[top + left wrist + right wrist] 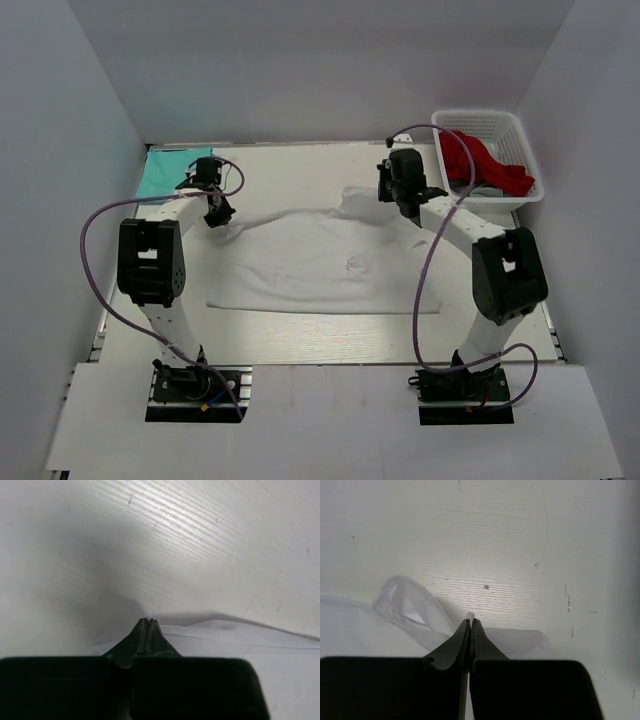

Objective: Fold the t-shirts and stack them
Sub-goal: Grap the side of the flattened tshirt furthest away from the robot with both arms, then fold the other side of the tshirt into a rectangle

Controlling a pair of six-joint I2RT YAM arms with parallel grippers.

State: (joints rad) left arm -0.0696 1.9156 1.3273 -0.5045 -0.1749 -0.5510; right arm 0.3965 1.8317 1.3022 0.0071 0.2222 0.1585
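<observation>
White cloth is sitting pinched between the closed jaws of the left gripper (148, 621) and the right gripper (470, 618), each clamping a far corner of the white t-shirt (320, 262), which is lying spread toward the near edge. The mint-teal t-shirt (163, 172) is lying just beyond the left gripper, at the table's (300, 340) far-left corner.

Top view was bright, even and sharp. Wrist views showed soft shadows and dim edges. The white t-shirt (320, 265) lacked contrast against the table (300, 165).

Table (310, 170) w/ white t-shirt (320, 265) mid, teal t-shirt (160, 172) far-L, basket (478, 114) far-R.
</observation>
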